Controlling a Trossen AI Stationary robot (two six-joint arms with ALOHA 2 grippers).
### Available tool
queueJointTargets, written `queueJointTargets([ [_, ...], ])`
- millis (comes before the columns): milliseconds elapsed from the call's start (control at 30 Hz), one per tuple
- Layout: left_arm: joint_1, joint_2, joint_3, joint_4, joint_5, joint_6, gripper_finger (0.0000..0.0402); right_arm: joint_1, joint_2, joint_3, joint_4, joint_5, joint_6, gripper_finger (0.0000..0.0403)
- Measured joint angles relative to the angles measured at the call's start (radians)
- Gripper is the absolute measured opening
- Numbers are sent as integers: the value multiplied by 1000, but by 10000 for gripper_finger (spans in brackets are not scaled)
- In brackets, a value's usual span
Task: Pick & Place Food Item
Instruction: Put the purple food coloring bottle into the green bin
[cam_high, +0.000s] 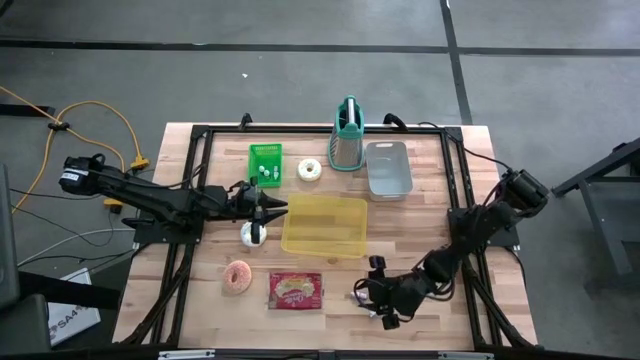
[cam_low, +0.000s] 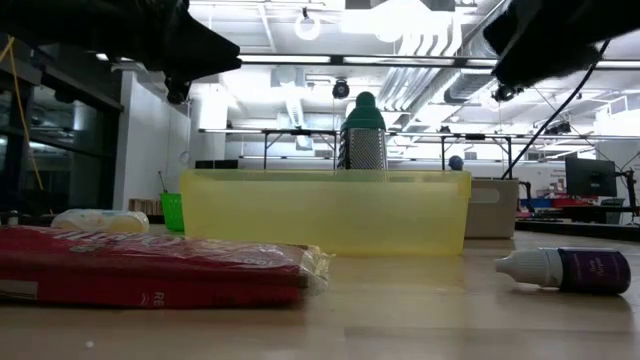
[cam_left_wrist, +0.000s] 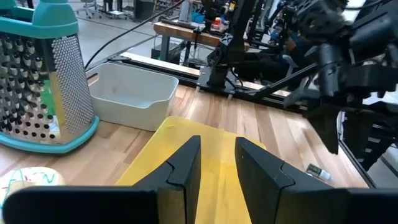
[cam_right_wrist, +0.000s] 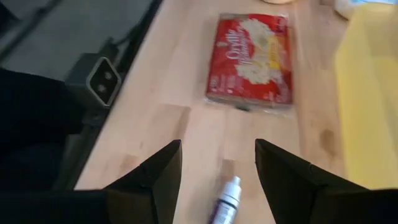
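Nearest us in the low view lies the flat red crinkly popcorn packet (cam_low: 150, 268), flat on the wooden table (cam_low: 420, 320). We take this to be the food item, though the pink frosted doughnut (cam_high: 238, 277) beside it could be meant.

Right gripper (cam_right_wrist: 217, 168) hovers above the table just past the packet's short edge, jaws about half open and empty; a small white-capped purple bottle (cam_right_wrist: 225, 200) lies between its fingers below.

Judgement: the packet is light, soft and slick, and it will sag and slip. Best taken across a narrow edge or a corner seam, not the flat face.

Farther off, the shallow translucent yellow plastic tray (cam_high: 324, 225) sits mid-table. Left gripper (cam_left_wrist: 217, 163) hangs over its rim, jaws narrowly parted, holding nothing.

Beyond: a steel box grater with teal handle (cam_high: 347, 135).
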Motion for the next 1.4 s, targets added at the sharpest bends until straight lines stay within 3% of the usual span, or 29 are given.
queueJointTargets([
  [300, 0, 0, 0, 0, 0, 0, 95, 1, 17, 34, -189, 93, 261, 190],
  [500, 0, 0, 0, 0, 0, 0, 95, 14, 120, 34, -132, 10, 309, 190],
  [733, 0, 0, 0, 0, 0, -9, 95, 28, 134, 34, -128, 85, 319, 190],
  [1400, -1, 0, 0, 0, 0, -19, 95, 34, 215, 34, -139, 74, 395, 190],
])
